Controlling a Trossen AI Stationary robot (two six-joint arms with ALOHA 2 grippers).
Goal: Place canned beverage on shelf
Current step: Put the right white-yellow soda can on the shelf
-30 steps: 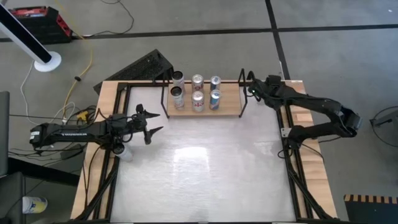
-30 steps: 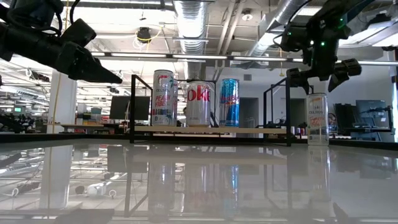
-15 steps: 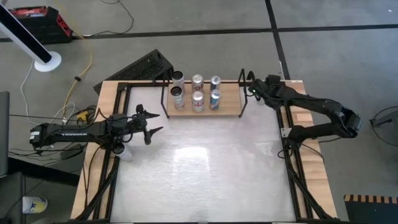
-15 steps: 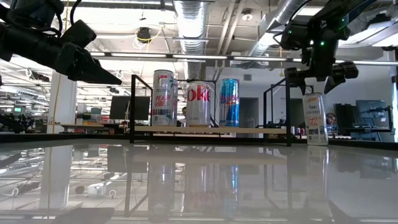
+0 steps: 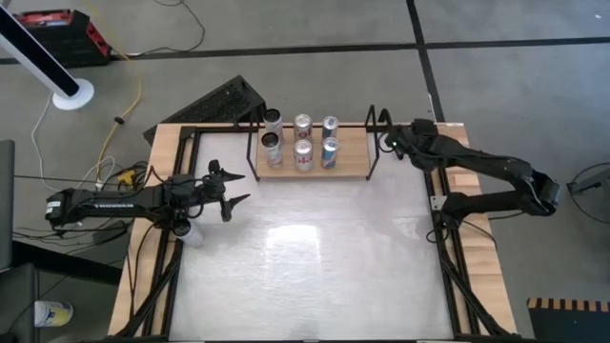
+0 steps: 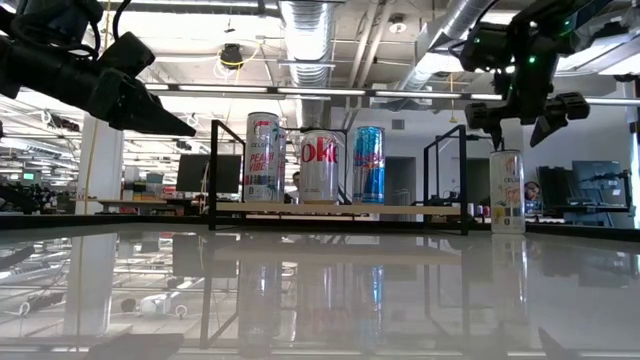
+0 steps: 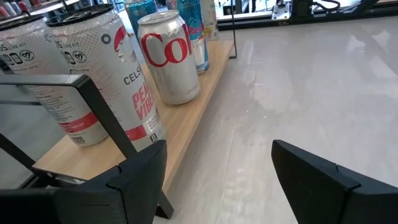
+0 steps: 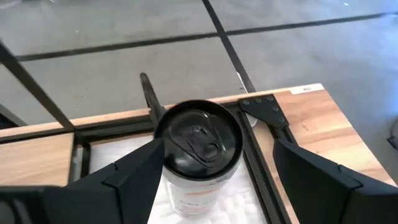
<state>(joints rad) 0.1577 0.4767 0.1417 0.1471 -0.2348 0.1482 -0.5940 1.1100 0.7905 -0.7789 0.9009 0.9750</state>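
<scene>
The right gripper [image 8: 214, 168] has its two dark fingers [image 8: 134, 177] spread wide on either side of a slim can [image 8: 199, 152], straddling its top from above; no finger visibly presses the can's wall. In the low view the right gripper [image 6: 517, 108] hangs just over the can [image 6: 507, 192], which stands upright on the table.

The can is tall and narrow, white with coloured print down its side and a dark lid with a pull tab. It stands at the table's far right corner, at about 1 o'clock from the table's middle, just outside the right end of the shelf [image 5: 351, 162], beside the black wire frame.

The left gripper [image 5: 232, 191] waits with its fingers [image 7: 134, 177] apart, holding nothing, at about 9 o'clock from the table's middle, near the shelf's left end.

The shelf is a light-wood board in a thin black wire frame at 12 o'clock on the white table [image 5: 315, 257]. On it stand six upright cans in two rows of three, filling its left part; the right part of the board is bare. From table height the front row shows a white Celsius can [image 6: 263, 157], a silver Coke can [image 6: 319, 166] and a blue can [image 6: 368, 163].
</scene>
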